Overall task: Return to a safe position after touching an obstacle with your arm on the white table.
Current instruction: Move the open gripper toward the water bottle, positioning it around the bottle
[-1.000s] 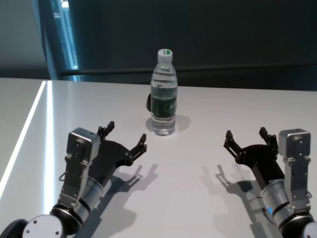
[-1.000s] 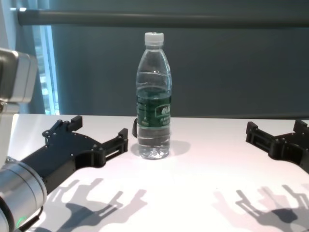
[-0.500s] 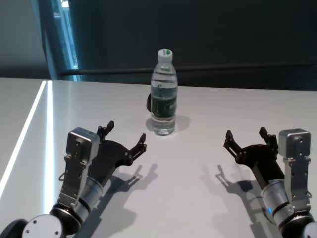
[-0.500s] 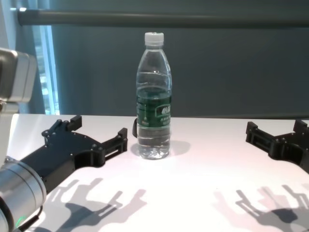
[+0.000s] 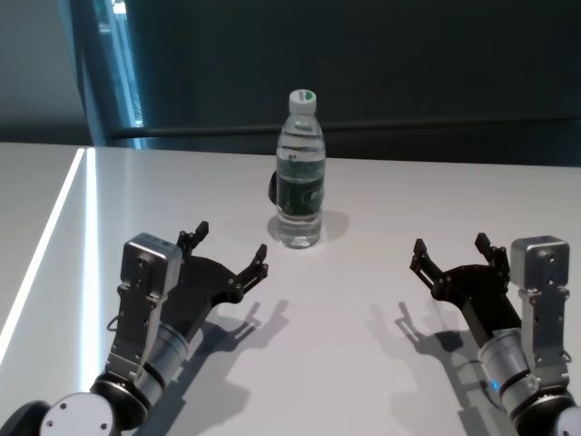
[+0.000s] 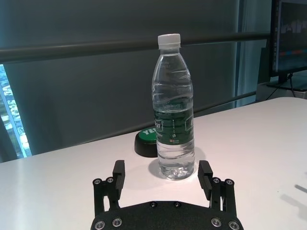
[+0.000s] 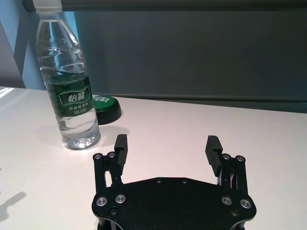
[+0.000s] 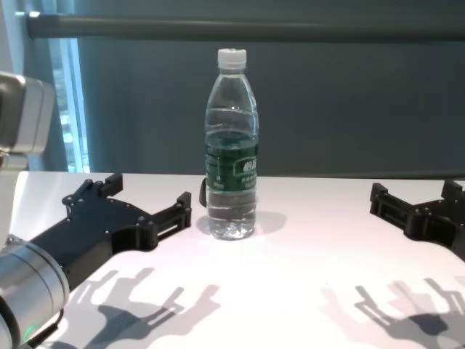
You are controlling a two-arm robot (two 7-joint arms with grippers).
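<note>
- We see the bottle [image 5: 300, 173] standing upright on the white table [image 5: 381, 209], toward the far middle of the tabletop, its white cap [image 5: 301, 99] on and its dark green label band [image 5: 300, 189] facing us.
- The bottle is clear, and the water in it fills most of its height (the level sits a little below the shoulder, as far as we can judge).
- Just behind the bottle, on its left side, lies a low dark round disc [image 6: 146, 142] with green and white print on its top; in the wrist views it looks to be just beside the bottle's base, though we cannot tell whether the two touch.
- Our left gripper [image 5: 232, 252] hovers low over the table, near the bottle's left front, with its two black fingers spread wide and nothing between them.
- In the left wrist view the bottle stands beyond the finger [image 6: 118, 173] tips, lined up with the gap, and apart from them.
- In the chest view the nearer finger's tip [image 8: 182, 208] ends just short of the bottle's base, with a strip of bare table between them.
- Our right gripper [image 5: 451, 252] hangs over the table's right side, well apart from the bottle, likewise splayed and carrying nothing.
- Both grippers cast forked shadows on the glossy top beneath them.
- A dark wall with a horizontal rail [image 8: 247, 27] runs behind the table.
</note>
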